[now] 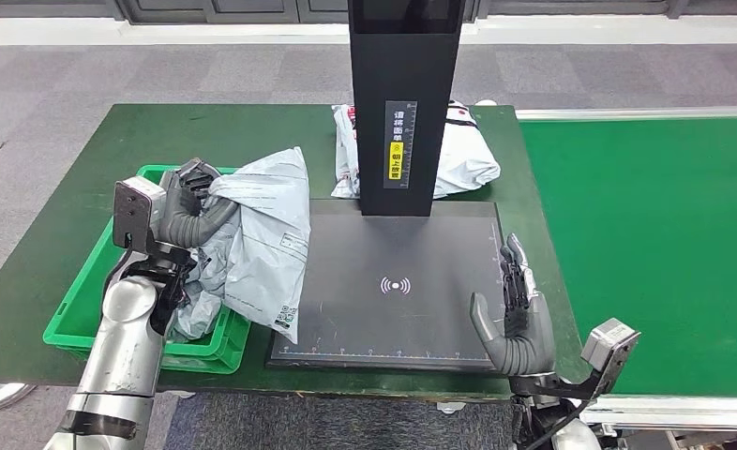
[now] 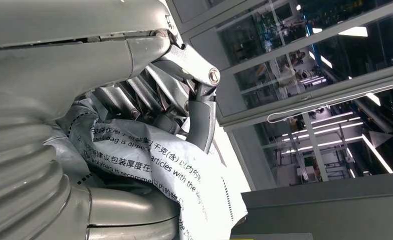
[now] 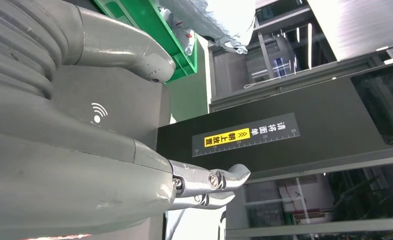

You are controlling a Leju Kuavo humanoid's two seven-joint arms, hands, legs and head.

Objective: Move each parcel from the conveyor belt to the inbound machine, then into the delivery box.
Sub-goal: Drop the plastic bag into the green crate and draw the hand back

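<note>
Table (image 1: 55, 281) first: dark green top, carrying the inbound machine (image 1: 393, 319) in the middle, a black scan plate with a wireless mark under a black column. Conveyor belt (image 1: 646, 253) runs along the robot's right, bright green, no parcel visible on the stretch in frame. Delivery box (image 1: 83, 300), a green crate, sits at the robot's left on the table edge, with what looks like grey bagging already inside. Grey parcel (image 1: 262, 244), a soft poly mailer, hangs from the left hand (image 1: 191, 202), draped half over the crate rim and half over the plate's left edge. Left wrist view confirms the fingers (image 2: 202, 117) are clamped on the printed bag. My read: scan is done or nearly so, step in hand is the drop into the crate. To do it well: swing further left until the whole bag clears the rim, since the trailing corner lies on the plate and could snag or fold outside; lower before releasing, bag is limp. Right hand (image 1: 515, 314) is spread wide, holding nothing, over the plate's right edge. White parcel (image 1: 463, 150) lies behind the column, untouched.
</note>
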